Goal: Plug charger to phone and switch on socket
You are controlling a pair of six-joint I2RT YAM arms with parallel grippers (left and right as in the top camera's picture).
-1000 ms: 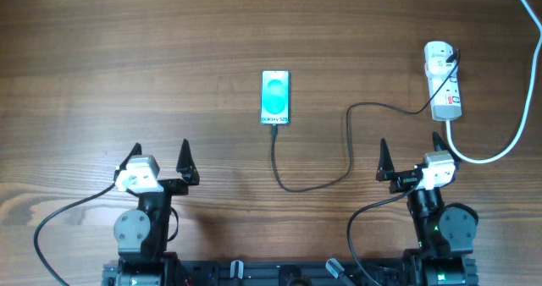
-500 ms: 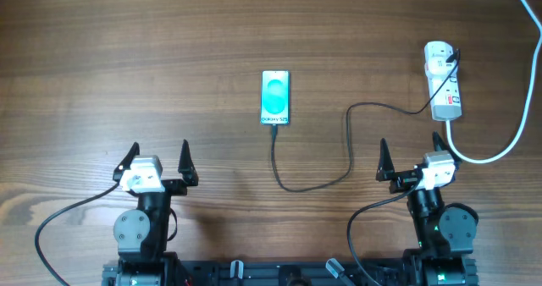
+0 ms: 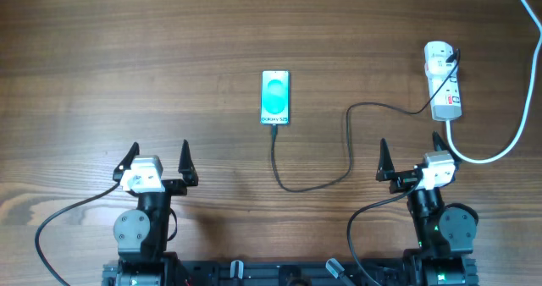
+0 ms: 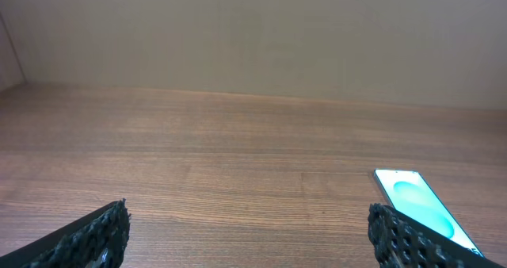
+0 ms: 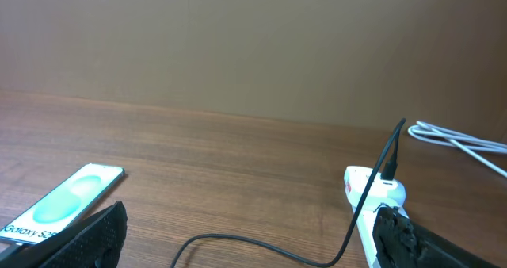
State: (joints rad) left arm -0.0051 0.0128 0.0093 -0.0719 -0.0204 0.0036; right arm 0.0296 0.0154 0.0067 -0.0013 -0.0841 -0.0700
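- Left gripper (image 3: 159,151): fingers spread wide, holding nothing. It sits at the near left edge of the table (image 3: 127,49), well apart from every task item.
- Right gripper (image 3: 410,145): fingers spread wide, holding nothing. It sits at the near right edge, near the white lead (image 3: 500,155) and short of the socket (image 3: 443,90).
- Phone (image 3: 275,97): lies flat at the centre of the table, turquoise face up, with the white text strip at the end nearer the arms.
- Charger (image 3: 350,146): the connector tip meets the near short edge of the phone. The thin black cable loops toward the arms, rises, then runs right to the far end of the socket.
- Socket: lies at the far right of the table, lengthwise away from the arms. The white lead leaves its near end and curves off to the right.
- Socket switch position: cannot be determined.
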